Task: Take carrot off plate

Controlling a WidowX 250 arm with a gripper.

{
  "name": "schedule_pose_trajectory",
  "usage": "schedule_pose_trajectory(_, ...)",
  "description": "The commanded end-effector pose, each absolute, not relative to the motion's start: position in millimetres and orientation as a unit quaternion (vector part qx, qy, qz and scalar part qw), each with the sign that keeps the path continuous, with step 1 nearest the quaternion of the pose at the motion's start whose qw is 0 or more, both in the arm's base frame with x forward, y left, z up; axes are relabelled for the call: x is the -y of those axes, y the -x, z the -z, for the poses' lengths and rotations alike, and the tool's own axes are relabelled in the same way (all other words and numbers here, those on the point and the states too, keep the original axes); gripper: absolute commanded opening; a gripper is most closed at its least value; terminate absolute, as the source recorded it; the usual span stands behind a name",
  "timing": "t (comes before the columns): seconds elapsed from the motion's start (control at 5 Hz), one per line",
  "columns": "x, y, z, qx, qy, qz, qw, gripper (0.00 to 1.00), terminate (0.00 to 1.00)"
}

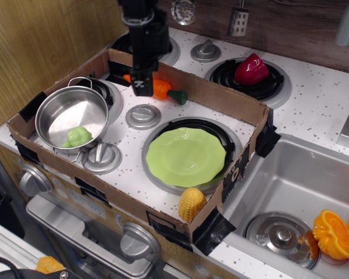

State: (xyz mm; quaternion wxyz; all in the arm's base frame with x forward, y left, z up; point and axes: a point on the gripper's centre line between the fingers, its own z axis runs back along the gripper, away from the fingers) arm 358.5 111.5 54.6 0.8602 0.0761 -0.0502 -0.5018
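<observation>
The orange carrot (161,89) with its green stem (178,96) lies across the back of the cardboard box, on the speckled stove top, next to the back wall. My black gripper (143,85) comes down from above and straddles the carrot's middle. Orange shows on both sides of the fingers, but the gripper is open, not shut on the carrot. The light-green plate (186,157) sits on the front right burner, with nothing on it, well apart from the carrot.
A steel pot (71,114) with a green toy inside stands at the left of the cardboard box (221,97). A yellow corn piece (191,204) leans on the front wall. Silver knobs (143,115) sit between the burners. A red pepper (251,69) and a sink with orange slices (335,231) are at the right.
</observation>
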Motion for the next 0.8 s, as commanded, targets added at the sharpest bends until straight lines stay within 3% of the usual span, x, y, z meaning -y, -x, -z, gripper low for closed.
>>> schedule_pose_trajectory(0.0, -69.6, -365.5, -113.6, 0.075, -0.109, 0.348, 0.928, 1.00, 0.00)
schedule_pose_trajectory(0.4, -62.0, -354.9, -113.2, 0.088, -0.096, 0.301, 0.945, 1.00, 0.00)
schedule_pose_trajectory(0.6, -62.0, -354.9, -113.2, 0.088, -0.096, 0.301, 0.945, 1.00, 1.00)
